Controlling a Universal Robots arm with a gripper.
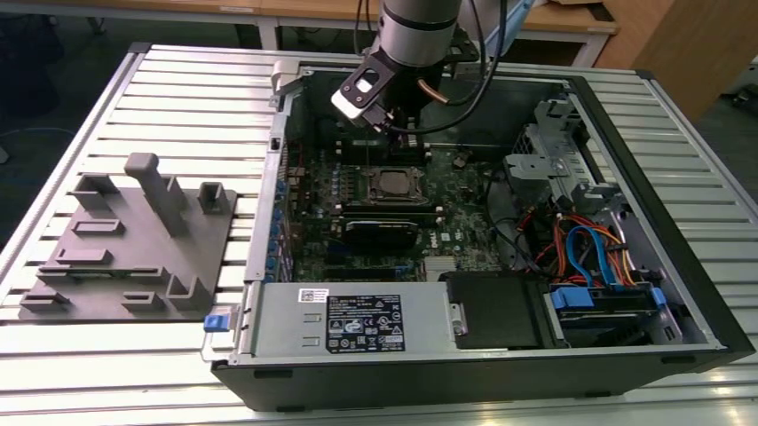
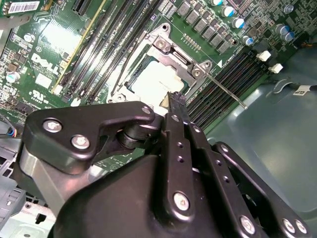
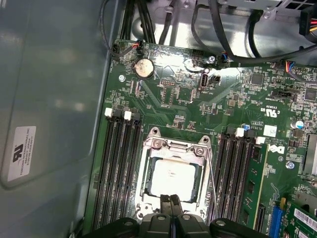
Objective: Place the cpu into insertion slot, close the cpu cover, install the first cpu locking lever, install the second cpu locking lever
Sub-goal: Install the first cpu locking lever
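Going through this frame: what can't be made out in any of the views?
First wrist view: one edge of the cover, hidden behind the end effector.
Second wrist view: one corner of the chip, behind the end effector.
Exterior view: socket detail, too small; the arm hides part of the board.

Light falls from above. In the exterior view the slatted counter (image 1: 142, 373) glares pale, nearly white along its front edge, while the inside of the open case (image 1: 698, 293) around the cpu (image 1: 389, 184) lies in dim shadow. In both wrist views the cpu (image 2: 153, 82) (image 3: 172, 177) burns out white, and bright patches glare on the green board (image 2: 54, 29) (image 3: 218, 74) near it.
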